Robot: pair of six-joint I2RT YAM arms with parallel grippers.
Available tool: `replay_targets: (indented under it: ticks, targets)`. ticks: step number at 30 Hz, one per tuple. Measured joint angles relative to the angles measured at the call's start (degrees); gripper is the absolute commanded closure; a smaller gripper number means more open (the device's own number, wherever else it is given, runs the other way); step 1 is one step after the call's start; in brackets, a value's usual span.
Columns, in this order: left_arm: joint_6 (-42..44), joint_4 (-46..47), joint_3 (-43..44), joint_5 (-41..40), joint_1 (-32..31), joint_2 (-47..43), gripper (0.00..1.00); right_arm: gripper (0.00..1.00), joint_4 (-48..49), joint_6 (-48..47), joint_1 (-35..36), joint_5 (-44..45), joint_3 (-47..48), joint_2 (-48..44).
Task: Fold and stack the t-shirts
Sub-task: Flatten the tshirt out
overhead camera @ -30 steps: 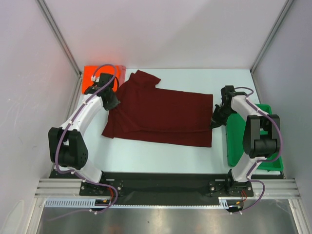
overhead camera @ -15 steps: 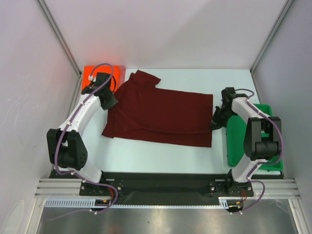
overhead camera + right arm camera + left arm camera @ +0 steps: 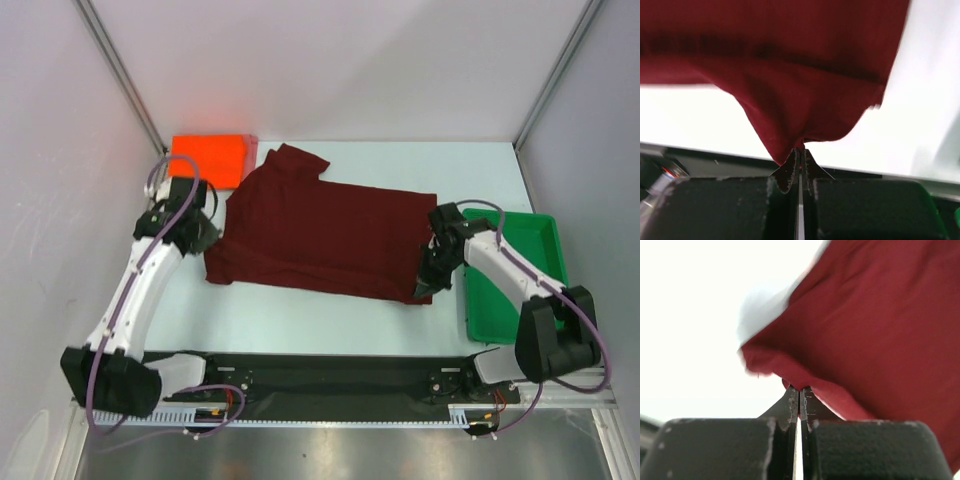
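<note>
Top external view: maroon t-shirt (image 3: 325, 235) is spread mid-table, long axis left-right, far from both arm bases. Its left edge is pinched by the left gripper (image 3: 210, 240), its near-right corner by the right gripper (image 3: 427, 285); both jaws are clamped fully on cloth. 1 arm is posted per end, equally near. 1 folded orange-red shirt (image 3: 208, 158) lies far-left, green tray (image 3: 535, 235) right. White table (image 3: 300, 320) is flat; walls enclose 3 sides.
</note>
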Motion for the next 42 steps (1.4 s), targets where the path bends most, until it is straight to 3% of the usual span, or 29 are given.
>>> replay_targets:
  ticks: [5,8,9,10,11,12,14,15,16,19,21,24,29,33,37,42]
  targets:
    - [-8.5,-9.8,-12.5,-0.8,0.1,-14.1,1.00,1.00,-3.0,2.0,2.8,-0.2,-8.2,-9.2]
    - [-12.4,-15.2,-15.2,-0.7,0.1,-23.3,0.97,1.00,-4.9,3.1,2.8,-0.2,-11.9,-13.4]
    - [-13.4,-16.7,-15.4,-0.3,0.1,-26.4,0.82,1.00,-5.6,3.5,2.8,-0.3,-13.0,-14.7]
    - [-13.9,-17.9,-15.4,0.3,0.1,-29.2,0.60,0.98,-6.1,4.0,3.1,-0.4,-14.1,-15.9]
    - [-14.1,-18.7,-15.4,0.9,0.1,-32.0,0.15,0.93,-6.5,4.3,3.5,-0.5,-14.9,-17.0]
    - [-14.0,-19.4,-15.3,1.9,0.1,-34.4,0.01,0.77,-7.0,4.6,4.0,-0.6,-15.5,-17.9]
    - [-13.6,-20.9,-14.9,3.9,0.1,-38.0,0.00,0.59,-8.0,5.2,5.2,-1.0,-15.8,-19.1]
    - [-13.1,-21.5,-14.4,4.5,0.2,-38.7,0.00,0.43,-8.1,5.3,5.6,-1.2,-15.8,-19.7]
    - [-12.2,-22.1,-13.7,4.8,0.2,-39.2,0.00,0.38,-8.3,5.6,5.9,-1.3,-15.5,-20.1]
    - [-8.8,-22.4,-10.7,5.0,0.2,-39.4,0.05,0.30,-9.5,5.1,6.1,-0.2,-11.4,-19.7]
    - [-5.3,-19.3,-9.1,5.7,0.2,-38.8,0.14,0.29,-9.4,4.4,5.9,1.4,-5.4,-16.5]
    - [-1.9,-14.7,-8.4,7.5,0.2,-35.4,0.13,0.28,-6.5,3.1,5.4,3.3,4.3,-8.2]
    - [5.9,-2.4,-4.0,7.1,-2.7,-13.1,0.00,0.28,0.4,-1.0,4.2,7.1,20.7,13.0]
    - [11.8,5.7,5.7,3.0,-3.3,10.1,0.00,0.28,1.3,-3.8,1.5,7.6,34.3,28.8]
    - [18.1,13.7,15.8,-1.2,-3.3,28.3,0.02,0.28,2.0,-5.2,-0.8,6.7,40.8,35.7]
    - [25.2,18.3,27.4,-2.6,-3.1,43.9,0.00,0.27,1.5,-5.2,-2.4,4.4,42.2,36.1]
